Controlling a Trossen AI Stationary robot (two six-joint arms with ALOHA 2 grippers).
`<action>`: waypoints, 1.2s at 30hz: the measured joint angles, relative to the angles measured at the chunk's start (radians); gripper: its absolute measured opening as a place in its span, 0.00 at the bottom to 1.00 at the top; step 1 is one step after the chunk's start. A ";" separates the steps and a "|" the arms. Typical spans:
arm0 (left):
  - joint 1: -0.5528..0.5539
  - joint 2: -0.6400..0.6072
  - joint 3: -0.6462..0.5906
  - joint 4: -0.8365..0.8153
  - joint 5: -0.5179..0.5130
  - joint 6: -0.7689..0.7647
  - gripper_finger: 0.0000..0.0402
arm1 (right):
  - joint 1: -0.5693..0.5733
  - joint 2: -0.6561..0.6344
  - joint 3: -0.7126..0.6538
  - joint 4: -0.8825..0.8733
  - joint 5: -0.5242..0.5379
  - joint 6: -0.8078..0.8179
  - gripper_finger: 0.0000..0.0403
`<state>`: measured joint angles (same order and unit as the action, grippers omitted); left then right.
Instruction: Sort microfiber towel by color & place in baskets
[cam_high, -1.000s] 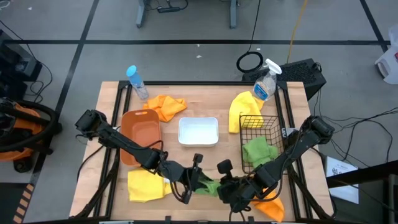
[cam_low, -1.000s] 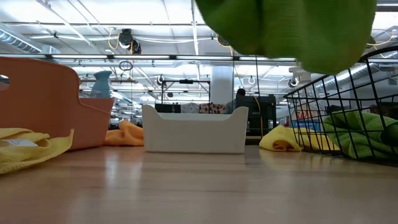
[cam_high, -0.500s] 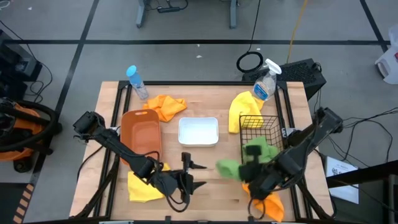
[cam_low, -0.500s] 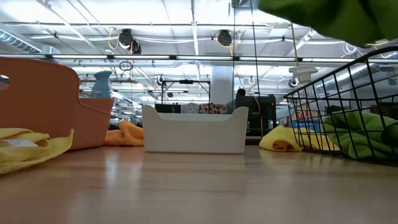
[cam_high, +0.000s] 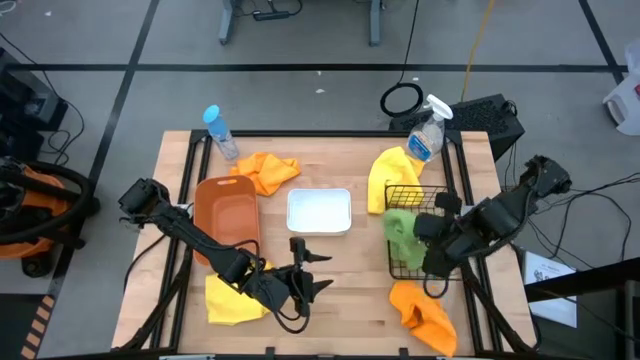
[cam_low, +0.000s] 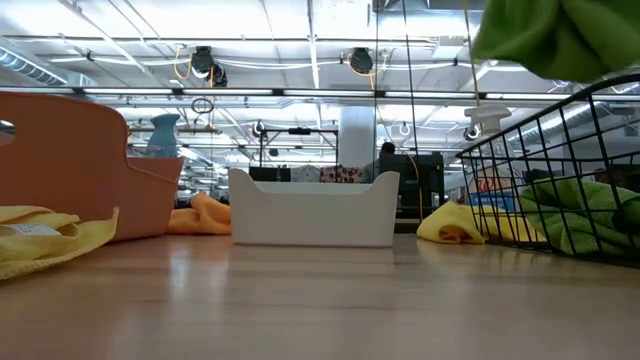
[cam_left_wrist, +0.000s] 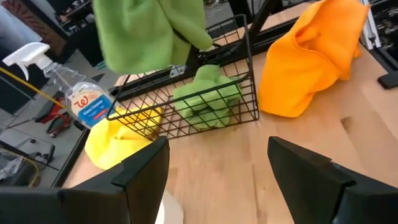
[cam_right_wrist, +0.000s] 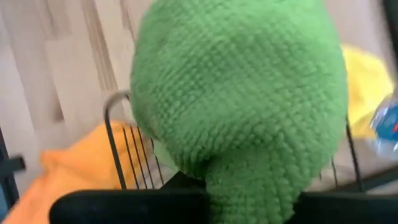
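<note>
- Right gripper (cam_high: 418, 228) clamped on a green microfiber towel (cam_high: 399, 226), held above the near-left corner of the black wire-mesh basket (cam_high: 436, 208); towel hanging over the rim, not yet let go.
- Below and just beyond that towel, a second green towel (cam_left_wrist: 208, 99) already lying inside the basket — green nearly sorted, judging by this.
- Left gripper (cam_high: 308, 270) low over bare table, fingers spread wide and holding nothing.
- Just behind the left gripper, a yellow towel (cam_high: 232, 298) on the table; second yellow towel (cam_high: 385, 176) well off, draped beside the far side of the wire basket, close to the clear spray bottle (cam_high: 427, 131).
- Orange-brown tub (cam_high: 225, 212) and white rectangular tub (cam_high: 319, 211) both without any cloth inside.
- One orange towel (cam_high: 424, 314) on the table near the right gripper, the other (cam_high: 266, 171) beyond the orange-brown tub.
- Remaining, by estimate: release of the green, then four cloths into two tubs.
</note>
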<state>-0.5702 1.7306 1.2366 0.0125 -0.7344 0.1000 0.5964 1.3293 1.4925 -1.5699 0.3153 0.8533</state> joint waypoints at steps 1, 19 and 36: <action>0.001 0.000 0.000 0.000 0.001 -0.012 0.69 | -0.015 -0.010 -0.019 0.002 -0.025 -0.003 0.03; 0.001 0.000 0.000 0.001 0.060 -0.018 0.69 | -0.339 -0.116 -0.592 0.433 -0.528 -0.310 0.03; 0.001 0.000 0.000 0.004 0.177 -0.043 0.69 | -0.420 -0.139 -0.704 0.557 -0.365 -0.311 0.39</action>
<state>-0.5690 1.7309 1.2366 0.0170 -0.5574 0.0566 0.1764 1.1899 0.7882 -1.0126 -0.0495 0.5425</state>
